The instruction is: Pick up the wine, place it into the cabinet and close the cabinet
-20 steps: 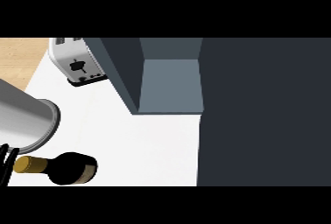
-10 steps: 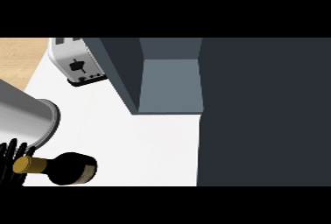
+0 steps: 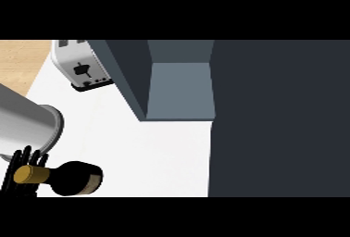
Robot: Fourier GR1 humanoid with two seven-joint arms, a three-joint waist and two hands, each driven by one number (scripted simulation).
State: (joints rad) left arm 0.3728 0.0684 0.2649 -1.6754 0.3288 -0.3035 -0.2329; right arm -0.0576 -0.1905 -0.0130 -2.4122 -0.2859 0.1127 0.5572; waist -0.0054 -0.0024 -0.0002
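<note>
White counter (image 3: 137, 152), lower-left corner: left hand (image 3: 21, 162) open at the wine (image 3: 77, 178) neck, mostly hidden behind it and cut off by the edge. Bottle axis runs left-right, gold cap leftward. Farther back: open cabinet (image 3: 179, 90), toaster (image 3: 82, 68).

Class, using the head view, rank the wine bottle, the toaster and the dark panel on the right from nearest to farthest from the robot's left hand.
1. wine bottle: lower left, its neck in front of the open fingers of the left hand.
2. toaster: upper left, well above the hand.
3. dark panel: fills the right side, farthest away.
</note>
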